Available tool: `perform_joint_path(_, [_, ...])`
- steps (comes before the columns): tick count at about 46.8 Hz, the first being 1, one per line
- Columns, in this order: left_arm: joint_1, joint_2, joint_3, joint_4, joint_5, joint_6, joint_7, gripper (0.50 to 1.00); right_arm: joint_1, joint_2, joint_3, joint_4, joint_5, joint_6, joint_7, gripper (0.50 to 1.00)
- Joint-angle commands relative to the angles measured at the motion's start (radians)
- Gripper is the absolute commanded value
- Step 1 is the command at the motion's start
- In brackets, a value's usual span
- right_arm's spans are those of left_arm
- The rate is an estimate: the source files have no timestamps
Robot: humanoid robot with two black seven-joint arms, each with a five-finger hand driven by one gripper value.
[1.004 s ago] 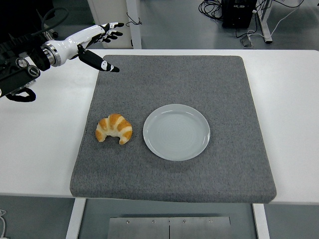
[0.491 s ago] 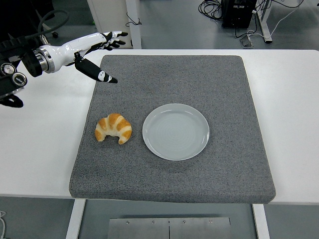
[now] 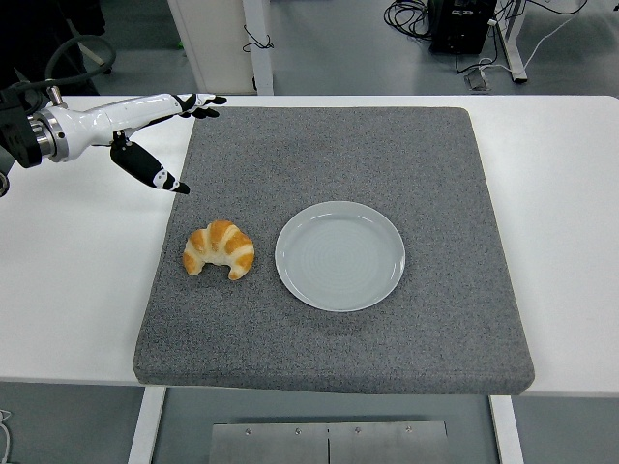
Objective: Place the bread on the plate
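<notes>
Nothing is done yet: the bread (image 3: 221, 250) lies on the grey mat (image 3: 435, 164), just left of the empty plate (image 3: 339, 255). My left robot hand (image 3: 145, 126) hangs spread wide above the bench (image 3: 77, 251), holding nothing; grasping and placing remain

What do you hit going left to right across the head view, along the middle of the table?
Left hand, open above the mat's left edge → croissant on the grey mat → empty plate → bare white table.
</notes>
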Motion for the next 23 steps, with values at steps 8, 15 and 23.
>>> perform_joint_path(8, [-0.004, 0.025, 0.01, -0.087, 0.003, 0.003, 0.004, 0.972, 0.0, 0.0, 0.0, 0.0, 0.0, 0.0, 0.0, 1.0])
perform_joint_path(15, [-0.007, 0.027, 0.076, -0.107, 0.005, 0.048, 0.007, 0.972, 0.0, 0.0, 0.0, 0.001, 0.0, 0.0, 0.0, 1.0])
perform_joint_path(23, [-0.007, 0.025, 0.17, -0.135, 0.006, 0.156, 0.01, 0.972, 0.0, 0.0, 0.0, 0.0, 0.0, 0.0, 0.0, 1.0])
